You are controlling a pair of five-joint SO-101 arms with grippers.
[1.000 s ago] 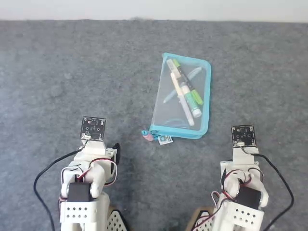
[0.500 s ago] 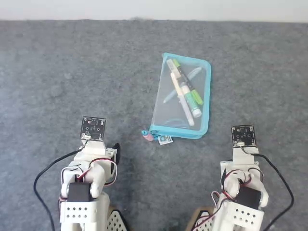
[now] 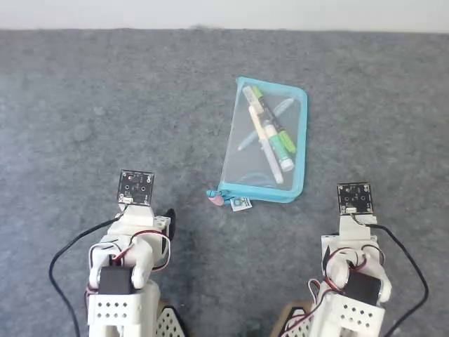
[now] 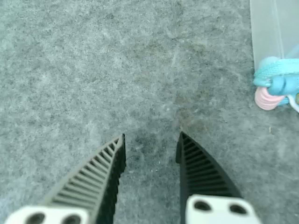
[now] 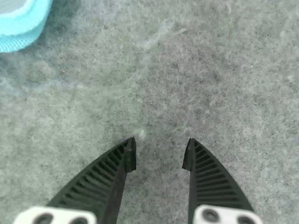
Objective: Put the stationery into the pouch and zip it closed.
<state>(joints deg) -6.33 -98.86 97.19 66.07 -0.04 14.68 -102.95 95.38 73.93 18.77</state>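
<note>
A clear pouch (image 3: pixel 266 142) with a turquoise border lies flat near the middle of the table, several pens and markers (image 3: pixel 270 135) inside it. Its zipper edge faces the arms, with a pink pull (image 3: pixel 217 199) at the left corner; that pull (image 4: pixel 266 97) and the turquoise corner show in the left wrist view. The left gripper (image 4: pixel 152 144) hangs open over bare carpet, short of the pouch and to its left. The right gripper (image 5: pixel 161 149) is open too, over bare carpet, with the pouch's turquoise corner (image 5: pixel 21 23) ahead of it. Both arms sit drawn back at the near edge.
Grey carpet (image 3: pixel 105 105) covers the whole table. A pale wall runs along the far edge (image 3: pixel 224 14). The arm bases and their cables (image 3: pixel 63 267) occupy the near edge.
</note>
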